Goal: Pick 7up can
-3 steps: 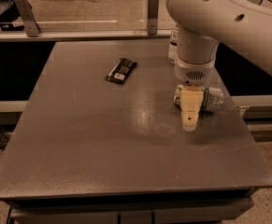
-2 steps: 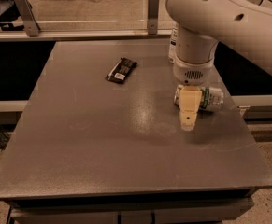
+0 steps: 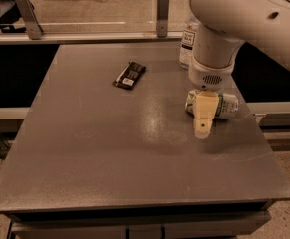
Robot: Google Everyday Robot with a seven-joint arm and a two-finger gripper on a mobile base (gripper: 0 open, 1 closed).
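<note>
The 7up can lies on its side on the grey table, near the right edge, its white and green body showing on both sides of my gripper. My gripper hangs from the big white arm and points down right over the can, at its near side. The gripper's cream-coloured part covers the can's middle. It does not hold the can yet.
A clear plastic water bottle with a white label stands behind the arm at the table's back right. A flat black packet lies at the back middle. A glass rail with metal posts runs along the far edge.
</note>
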